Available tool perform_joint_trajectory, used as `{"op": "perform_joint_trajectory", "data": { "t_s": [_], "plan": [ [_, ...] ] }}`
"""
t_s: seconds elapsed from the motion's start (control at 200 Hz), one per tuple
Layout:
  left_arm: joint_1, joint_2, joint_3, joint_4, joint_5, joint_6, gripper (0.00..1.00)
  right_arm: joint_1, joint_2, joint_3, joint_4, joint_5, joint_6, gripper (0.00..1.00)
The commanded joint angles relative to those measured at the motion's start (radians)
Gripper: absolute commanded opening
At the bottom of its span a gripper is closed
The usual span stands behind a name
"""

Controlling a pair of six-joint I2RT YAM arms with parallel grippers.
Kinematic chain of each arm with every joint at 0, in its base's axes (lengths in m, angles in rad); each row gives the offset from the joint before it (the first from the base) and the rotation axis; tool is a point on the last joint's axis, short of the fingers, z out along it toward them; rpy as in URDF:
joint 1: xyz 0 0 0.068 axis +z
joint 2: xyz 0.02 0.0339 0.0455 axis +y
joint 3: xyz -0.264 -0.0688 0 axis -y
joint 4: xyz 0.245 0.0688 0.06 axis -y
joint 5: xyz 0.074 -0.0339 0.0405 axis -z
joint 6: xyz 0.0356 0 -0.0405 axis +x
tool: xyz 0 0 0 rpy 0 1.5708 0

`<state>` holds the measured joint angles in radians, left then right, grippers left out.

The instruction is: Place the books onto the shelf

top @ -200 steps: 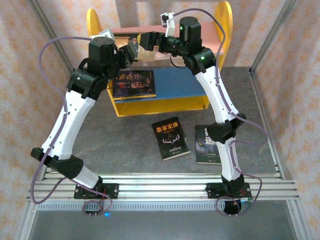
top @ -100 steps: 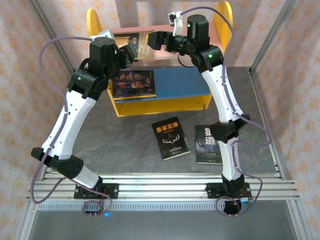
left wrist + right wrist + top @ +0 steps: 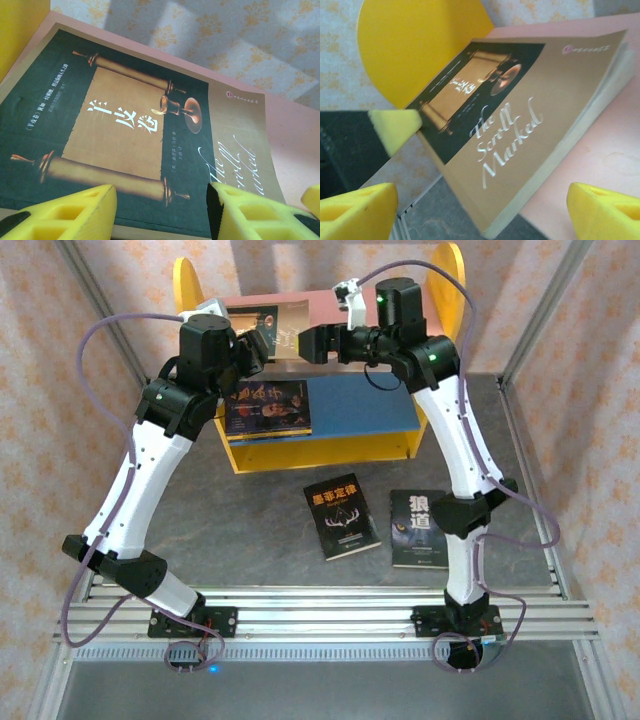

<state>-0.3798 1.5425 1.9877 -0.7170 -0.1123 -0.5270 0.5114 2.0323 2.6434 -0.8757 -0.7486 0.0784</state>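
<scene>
The shelf (image 3: 446,300), with yellow round-topped sides, bears a brown scroll-cover book (image 3: 268,320) on its pink upper board (image 3: 605,145), one corner past the edge; a dark book (image 3: 267,407) lies flat on the blue lower board (image 3: 360,405). A yellow-lettered black book (image 3: 341,517) and a white-lettered black book (image 3: 422,528) lie flat on the worktop (image 3: 270,530) before it.

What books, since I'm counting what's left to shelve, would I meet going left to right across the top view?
Dark book on the blue board → yellow-titled black book → white-titled black book.

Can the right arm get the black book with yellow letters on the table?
Probably yes. That black book lies flat on the table with nothing on it, between the two arms, and the right gripper, up at the shelf, is open.
</scene>
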Motion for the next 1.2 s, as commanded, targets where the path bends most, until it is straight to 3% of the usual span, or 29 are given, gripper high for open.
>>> {"op": "perform_joint_trajectory", "data": {
  "t_s": [0.0,1.191],
  "plan": [
    [-0.004,0.006,0.000,-0.009,-0.027,-0.014,0.53,0.028,-0.024,-0.019,-0.085,-0.010,-0.022,0.86],
    [-0.007,0.027,0.025,0.004,0.003,-0.014,0.52,0.068,0.082,0.088,-0.028,-0.018,0.074,0.88]
  ]
}}
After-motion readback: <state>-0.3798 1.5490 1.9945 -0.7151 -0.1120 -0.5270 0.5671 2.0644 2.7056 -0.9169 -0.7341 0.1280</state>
